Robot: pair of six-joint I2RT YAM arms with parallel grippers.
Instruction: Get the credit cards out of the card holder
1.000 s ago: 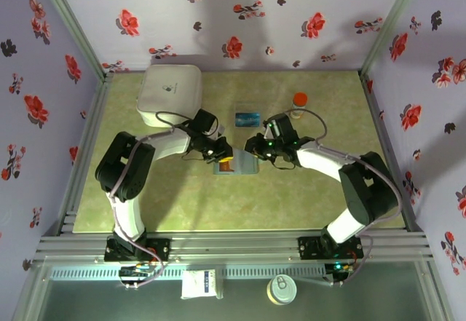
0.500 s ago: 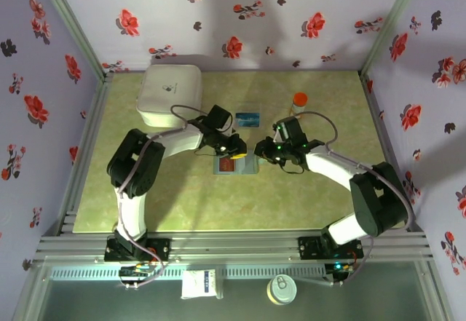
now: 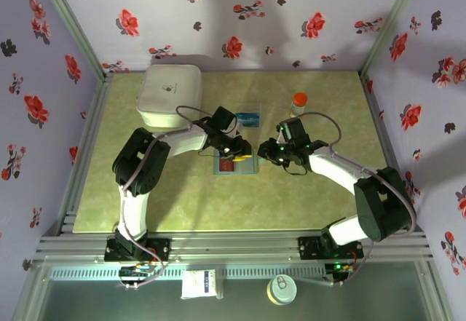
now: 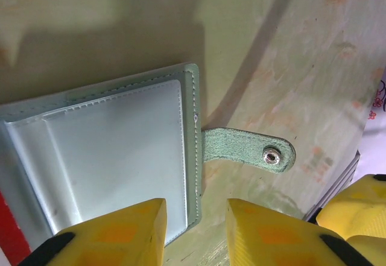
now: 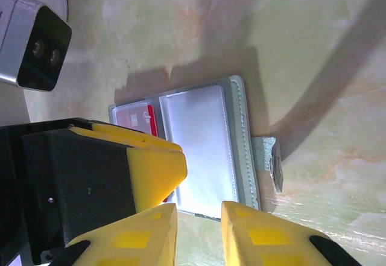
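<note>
Near the middle of the top view, the card holder [image 3: 237, 165] lay open and flat on the counter [image 3: 182, 197]. The left gripper [image 3: 239, 151] was just above it in the frame and the right gripper [image 3: 263, 151] was at its right side. The red card [image 3: 227, 165] sat in the pocket of the holder's left panel. The blue-teal card [image 3: 248, 118] lay higher in the frame, out of the holder and apart from it.

At the bottom of the left wrist view, the left gripper's yellow fingers [image 4: 114, 233] were released and parted over the holder's right edge, clamping nothing. The strap [image 4: 238, 148] with its round stud [image 4: 272, 155] stuck out to the right.

At the bottom of the right wrist view, the right gripper's fingers [image 5: 268, 236] also stood apart with a narrow gap. They were over the lower edge of the clear-pocketed panel and grasped nothing.

A white box [image 3: 169, 92] sat at the counter's upper left and an orange-capped bottle [image 3: 298, 102] at its upper right.
</note>
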